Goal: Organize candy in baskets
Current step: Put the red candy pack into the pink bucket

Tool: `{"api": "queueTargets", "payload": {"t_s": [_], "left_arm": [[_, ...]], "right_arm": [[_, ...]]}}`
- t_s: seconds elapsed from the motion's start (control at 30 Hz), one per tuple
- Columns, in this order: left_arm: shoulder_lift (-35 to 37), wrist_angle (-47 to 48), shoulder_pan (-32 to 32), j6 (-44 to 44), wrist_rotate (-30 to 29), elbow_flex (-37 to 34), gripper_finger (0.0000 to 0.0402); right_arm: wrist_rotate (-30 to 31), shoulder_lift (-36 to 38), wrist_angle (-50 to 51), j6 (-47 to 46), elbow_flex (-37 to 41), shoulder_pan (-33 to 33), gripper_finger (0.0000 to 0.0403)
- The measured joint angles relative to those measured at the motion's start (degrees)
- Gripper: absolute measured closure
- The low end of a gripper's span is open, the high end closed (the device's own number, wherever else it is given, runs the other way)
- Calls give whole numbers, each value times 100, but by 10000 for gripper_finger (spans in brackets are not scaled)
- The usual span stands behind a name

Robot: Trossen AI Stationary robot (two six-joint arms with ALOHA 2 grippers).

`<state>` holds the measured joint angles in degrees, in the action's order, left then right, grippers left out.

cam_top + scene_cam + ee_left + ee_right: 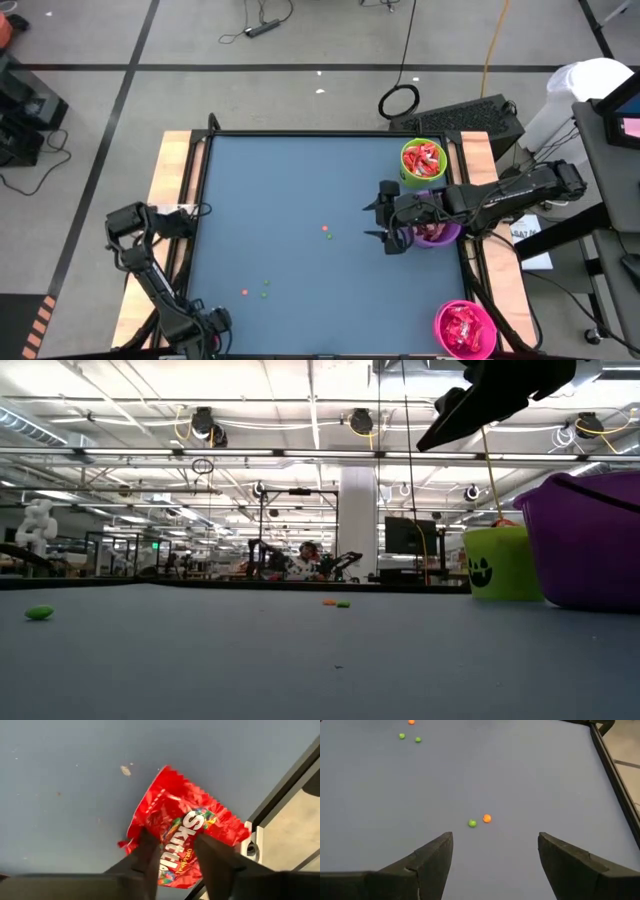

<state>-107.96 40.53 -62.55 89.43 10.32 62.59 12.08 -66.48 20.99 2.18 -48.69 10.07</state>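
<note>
1. High view: the green basket (pixel 423 160) at the far right of the table (pixel 280 200) is heaped with red candy, and the pink basket (pixel 465 329) at the near right corner is also full. The purple basket (pixel 438 232) sits between them, partly hidden under the right gripper (pixel 385 222), but red candy can be seen in it. A few loose coloured dots (pixel 326 230) lie on the mat. The left arm is folded down at the near left corner, its gripper tucked out of clear sight here.
2. Low view: the purple basket (pixel 585 540) fills the right edge, with the green basket (pixel 502 562) just behind it. No wrappers show on the mat from here, only dots.
3. Left wrist view: here's the action! One red candy packet (pixel 180 837) lies on the mat near the table's edge, and the left gripper (pixel 176 852) straddles it, fingers (pixel 148 855) pressing onto the wrapper, closing in but not clearly clamped yet.
4. Right wrist view: the right gripper (pixel 495 852) hangs with its fingers spread wide, holding nothing, above bare mat and dots.
5. Judgement: nearly done, since this packet looks like the last one still out of a basket.
</note>
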Motion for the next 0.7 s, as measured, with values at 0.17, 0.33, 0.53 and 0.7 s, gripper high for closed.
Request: {"api": "queueTargets", "payload": {"t_s": [0.17, 0.33, 0.53, 0.7], "left_arm": [[22, 23, 5, 2, -110, 0, 336], [69, 28, 21, -39, -134, -5, 369], [327, 139, 193, -134, -984, -63, 399], [624, 204, 534, -430, -1983, -102, 400]], "right_arm": [[2, 0, 81, -44, 0, 1, 124], [-1, 0, 77, -99, 0, 2, 124], [-3, 2, 121, -108, 0, 1, 124], [-6, 2, 147, -124, 0, 2, 124]]}}
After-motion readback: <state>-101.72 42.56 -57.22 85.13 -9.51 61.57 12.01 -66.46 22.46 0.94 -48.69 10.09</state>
